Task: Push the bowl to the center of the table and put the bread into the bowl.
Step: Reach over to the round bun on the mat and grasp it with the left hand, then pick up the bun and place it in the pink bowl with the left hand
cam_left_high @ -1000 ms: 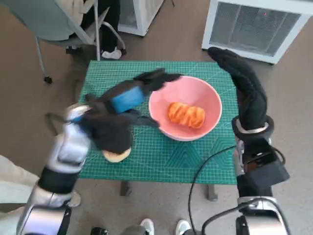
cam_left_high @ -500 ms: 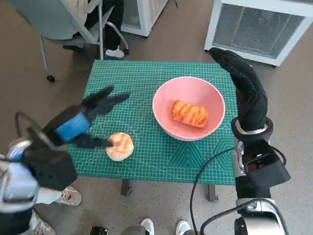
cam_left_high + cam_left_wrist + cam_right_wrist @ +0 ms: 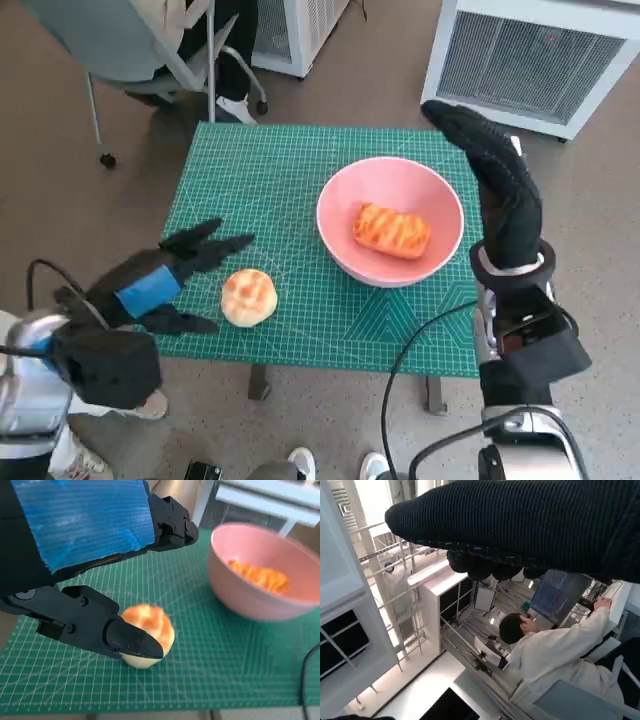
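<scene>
At the table's left edge the left hand hangs low with its fingers spread wide and nothing in them. The bun sits on the green mat just beside it. In the left wrist view the bun lies beyond the lower finger, partly covered by it, and that lower fingertip is still above the bun, not touching it. My guess is the hand is on its way to close around the bun from the side, since the bun is what remains outside the bowl.

Further right, the pink bowl stands a little right of the mat's middle, well apart from the bun, with a glazed orange pastry lying in it.

At the far right the right hand is raised above the mat's right edge, near the bowl's rim, holding nothing. Its gloved fingers reach away fairly straight; how far apart they are I can't tell. It seems parked there after dealing with the bowl.
</scene>
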